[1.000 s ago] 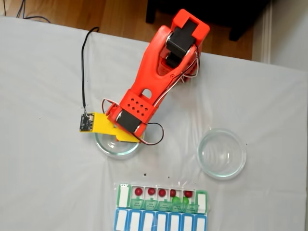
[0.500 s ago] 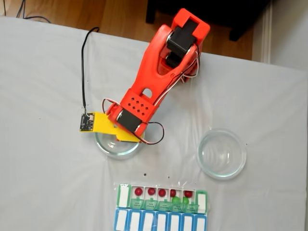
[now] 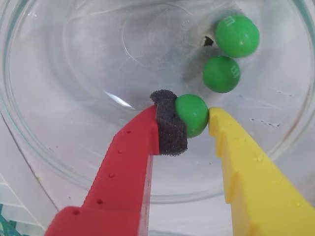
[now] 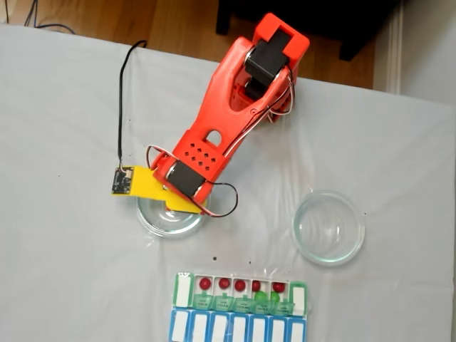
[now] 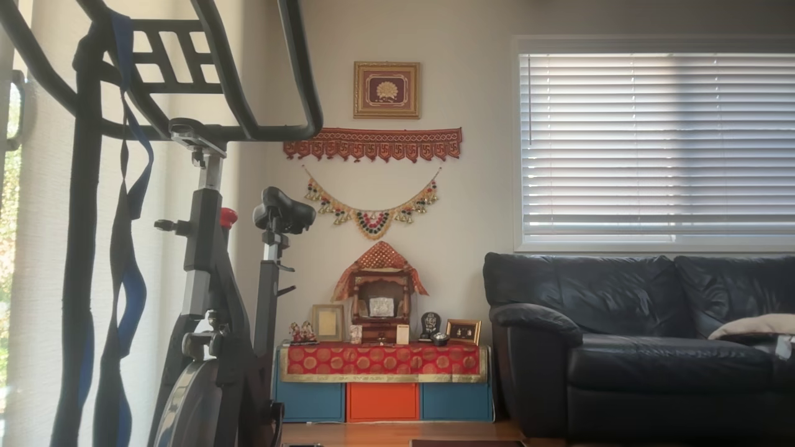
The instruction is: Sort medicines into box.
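While clamped on one bright green round medicine ball (image 3: 193, 114) inside the clear glass dish (image 3: 29, 142):
Red-and-yellow two-finger gripper (image 3: 197, 120) squeezing it side to side; long white pill organiser box (image 4: 241, 293) lying well apart, toward the fixed view's bottom centre.

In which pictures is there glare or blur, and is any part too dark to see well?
Wrist view: sharp on the green ball between the fingers; bright glare streaks on the glass dish. Fixed view: even, soft light, slightly blurred; the pill box labels are unreadable. Other view: strong backlight from the window, so the exercise bike and sofa look dark.
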